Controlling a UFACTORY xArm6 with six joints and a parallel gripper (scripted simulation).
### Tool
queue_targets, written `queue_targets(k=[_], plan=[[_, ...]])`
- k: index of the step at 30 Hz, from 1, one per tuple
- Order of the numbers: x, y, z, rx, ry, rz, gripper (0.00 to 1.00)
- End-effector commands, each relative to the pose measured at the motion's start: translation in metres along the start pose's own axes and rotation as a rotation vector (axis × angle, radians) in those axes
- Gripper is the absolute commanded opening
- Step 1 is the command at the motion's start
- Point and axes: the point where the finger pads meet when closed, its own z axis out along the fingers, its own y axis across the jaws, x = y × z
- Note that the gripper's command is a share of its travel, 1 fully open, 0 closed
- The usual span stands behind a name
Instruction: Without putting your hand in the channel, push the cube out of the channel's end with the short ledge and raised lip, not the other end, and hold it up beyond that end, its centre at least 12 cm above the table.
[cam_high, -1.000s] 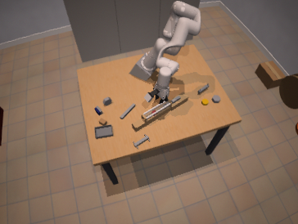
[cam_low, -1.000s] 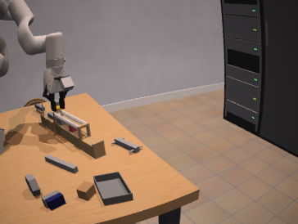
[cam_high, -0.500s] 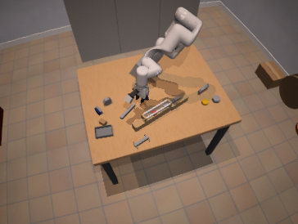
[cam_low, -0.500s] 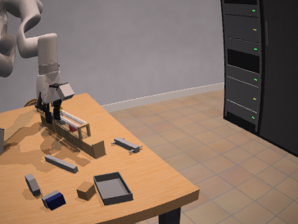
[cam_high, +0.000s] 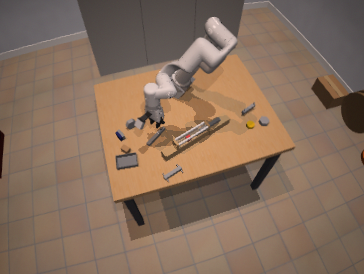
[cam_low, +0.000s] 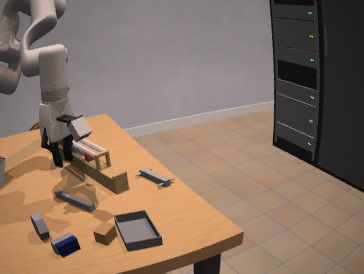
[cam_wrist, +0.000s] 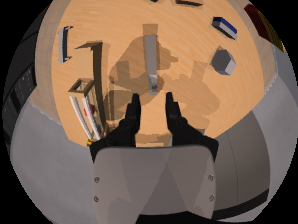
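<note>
The channel (cam_high: 192, 134) is a long open rail frame lying slantwise at the table's middle, with the red cube (cam_high: 188, 135) inside near its middle. It also shows in the exterior view (cam_low: 92, 155) with the cube (cam_low: 89, 157). A wooden block (cam_low: 119, 181) stands at its near-left end. My gripper (cam_high: 154, 121) is left of the channel, outside it, pointing down over the table. Its fingers stand partly apart with nothing between them. A long grey bar (cam_wrist: 152, 63) lies just ahead of the fingertips, and the channel shows at the wrist view's left (cam_wrist: 85, 112).
On the left half of the table lie a grey tray (cam_high: 126, 161), a small brown block (cam_high: 125, 149), a blue block (cam_high: 120, 135) and a grey block (cam_high: 133, 123). A grey H-shaped tool (cam_high: 173, 173) lies near the front edge. A yellow disc (cam_high: 250, 124), a grey disc (cam_high: 263, 121) and a short grey bar (cam_high: 248, 108) lie at the right.
</note>
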Motion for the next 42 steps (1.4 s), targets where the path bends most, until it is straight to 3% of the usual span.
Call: queue_targets(k=[1,21,28,30,37,42], plan=[[0.004,0.0,0.0,0.008,-0.005,-0.003,0.38],[0.004,0.0,0.002,0.008,-0.005,-0.003,0.38],[0.005,0.0,0.038,0.008,-0.005,-0.003,0.38],[0.005,0.0,0.038,0.008,-0.005,-0.003,0.38],[0.005,-0.001,0.081,0.008,-0.005,-0.003,0.38],[0.005,-0.001,0.091,0.008,-0.005,-0.003,0.38]])
